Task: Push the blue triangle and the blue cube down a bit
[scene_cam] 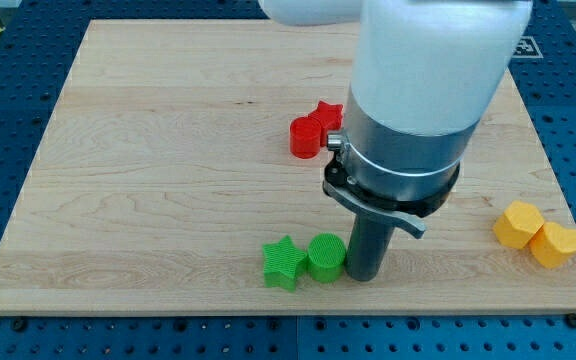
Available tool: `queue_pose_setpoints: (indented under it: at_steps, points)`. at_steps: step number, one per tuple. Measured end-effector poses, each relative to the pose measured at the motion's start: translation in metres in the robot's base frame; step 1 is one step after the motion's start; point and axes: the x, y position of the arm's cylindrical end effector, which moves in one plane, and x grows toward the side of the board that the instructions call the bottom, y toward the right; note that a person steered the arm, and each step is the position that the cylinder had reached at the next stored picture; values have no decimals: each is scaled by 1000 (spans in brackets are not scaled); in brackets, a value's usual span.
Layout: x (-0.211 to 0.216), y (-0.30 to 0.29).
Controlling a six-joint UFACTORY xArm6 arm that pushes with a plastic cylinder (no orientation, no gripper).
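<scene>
My tip (363,277) rests on the wooden worktop (148,180), just right of the green round block (326,257). A green star (283,262) sits left of that block. No blue blocks or writing show; the arm may hide them

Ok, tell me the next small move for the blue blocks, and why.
Probably lift away from the bottom edge and back off first. No blue triangle or blue cube shows in this view; the arm may hide them. My tip sits just right of the green cylinder, with the green star beyond it, so pushing now would only shift green blocks.
</scene>
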Motion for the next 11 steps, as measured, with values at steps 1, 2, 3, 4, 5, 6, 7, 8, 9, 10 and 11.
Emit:
queue_pose_setpoints:
  at_steps: [1,2,3,4,5,6,7,8,9,10,11]
  points:
    - [0,-4]
    - [-10,12]
    - [-59,52]
    - [-101,83]
    - [-105,87]
    - [-105,89]
    - [-106,118]
    - [-127,143]
    - [-170,163]
    - [-204,176]
    - [-238,168]
